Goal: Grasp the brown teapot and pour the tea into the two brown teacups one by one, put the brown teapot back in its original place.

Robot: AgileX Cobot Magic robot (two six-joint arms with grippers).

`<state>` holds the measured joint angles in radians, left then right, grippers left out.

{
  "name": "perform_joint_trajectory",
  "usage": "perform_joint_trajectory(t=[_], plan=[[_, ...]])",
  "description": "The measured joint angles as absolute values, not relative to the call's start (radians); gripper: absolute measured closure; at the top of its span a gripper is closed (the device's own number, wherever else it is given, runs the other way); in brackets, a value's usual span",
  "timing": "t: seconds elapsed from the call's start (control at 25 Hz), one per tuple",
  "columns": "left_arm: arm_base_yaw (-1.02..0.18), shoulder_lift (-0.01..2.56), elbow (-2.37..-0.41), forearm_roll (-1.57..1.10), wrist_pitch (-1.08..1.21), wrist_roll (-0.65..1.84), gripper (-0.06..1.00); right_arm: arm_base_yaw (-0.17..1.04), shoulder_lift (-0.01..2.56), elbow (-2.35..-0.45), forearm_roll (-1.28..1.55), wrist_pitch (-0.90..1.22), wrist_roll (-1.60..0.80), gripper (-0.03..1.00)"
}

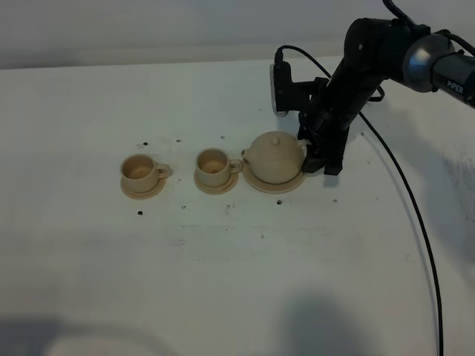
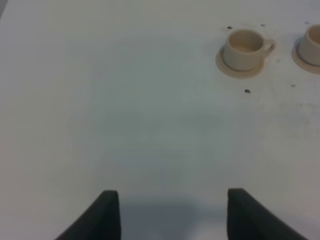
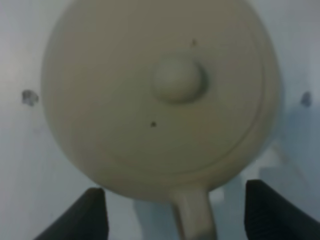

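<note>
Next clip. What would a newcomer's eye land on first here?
The black right gripper draws the eye first. It is down at the teapot, jaws open on either side of its handle. The pot sits on its saucer right of centre on the white table, with two teacups lined up to its left.

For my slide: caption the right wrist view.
Open right gripper flanking the handle of the round beige-tan ceramic teapot.

soft, dim light; faint shadows; teapot (image 3: pixel 160 100) blurred close up.
</note>
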<state>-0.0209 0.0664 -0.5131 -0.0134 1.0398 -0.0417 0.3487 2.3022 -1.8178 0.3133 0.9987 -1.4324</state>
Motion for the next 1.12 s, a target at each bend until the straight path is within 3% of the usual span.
perform_joint_trajectory(t=[0.6,1.12], plan=[[-0.021,0.066,-0.513,-0.013,1.04,-0.042,0.47,0.345,2.295,-1.818,0.272,1.112,-1.216,0.38],[-0.021,0.066,-0.513,-0.013,1.04,-0.042,0.47,0.345,2.283,-1.818,0.269,1.063,-1.245,0.38]])
